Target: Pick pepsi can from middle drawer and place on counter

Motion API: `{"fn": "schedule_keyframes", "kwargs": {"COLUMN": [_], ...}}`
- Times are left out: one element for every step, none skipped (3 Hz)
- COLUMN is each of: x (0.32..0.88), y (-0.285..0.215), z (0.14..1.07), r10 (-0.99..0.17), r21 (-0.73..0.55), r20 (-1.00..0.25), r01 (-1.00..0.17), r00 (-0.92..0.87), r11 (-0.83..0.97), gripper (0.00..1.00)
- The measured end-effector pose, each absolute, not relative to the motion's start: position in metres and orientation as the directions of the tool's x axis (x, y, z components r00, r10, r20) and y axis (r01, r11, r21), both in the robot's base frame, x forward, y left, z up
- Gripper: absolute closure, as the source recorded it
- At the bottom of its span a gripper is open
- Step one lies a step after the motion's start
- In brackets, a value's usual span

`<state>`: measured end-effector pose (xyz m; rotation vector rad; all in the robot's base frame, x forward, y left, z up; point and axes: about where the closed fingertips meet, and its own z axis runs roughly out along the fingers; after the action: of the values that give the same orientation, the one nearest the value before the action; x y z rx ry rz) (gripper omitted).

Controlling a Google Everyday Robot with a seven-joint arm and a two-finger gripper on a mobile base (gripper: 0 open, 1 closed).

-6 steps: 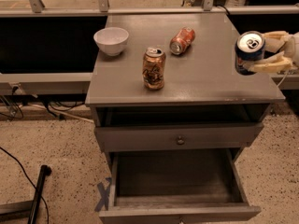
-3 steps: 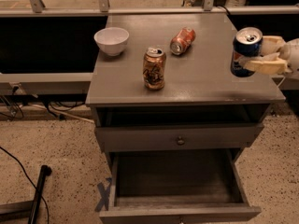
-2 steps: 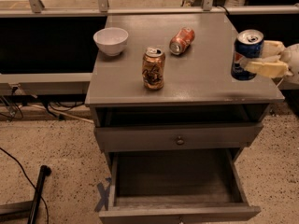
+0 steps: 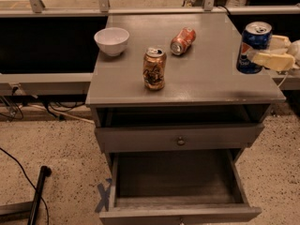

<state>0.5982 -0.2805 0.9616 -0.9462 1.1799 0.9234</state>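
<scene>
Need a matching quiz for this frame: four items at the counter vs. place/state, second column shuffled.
1. pepsi can
2. gold-brown can
3. orange-red can
4. white bowl

A. lying on its side, toward the back of the counter
B. held in the gripper at the counter's right edge
C. back-left part of the counter
D. upright, near the front middle

Pairs: 1-B, 2-D, 3-A, 4-C

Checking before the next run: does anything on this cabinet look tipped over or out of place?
The orange-red can lies on its side on the counter, while the gold-brown can stands upright. The gripper holds the pepsi can at the counter's right edge. No spill visible.
</scene>
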Motion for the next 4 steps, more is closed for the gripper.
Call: {"fn": "schedule_keyframes", "kwargs": {"x": [0.612,0.617,0.618,0.617], "y": [-0.293,-0.317,-0.330,-0.339], "z": [0.969,0.962,0.952,0.941], "r10": [0.156,0.195,0.208,0.218], "r21": [-0.119,-0.127,-0.128,-0.116], "r20": [-0.972,-0.959,-0.954,-0.952], "r01": [-0.940,-0.926,-0.919,-0.914], "r00": [0.176,0.206,0.217,0.213], "r11": [0.320,0.355,0.373,0.389], "gripper": [1.00,1.00,1.00,1.00]}}
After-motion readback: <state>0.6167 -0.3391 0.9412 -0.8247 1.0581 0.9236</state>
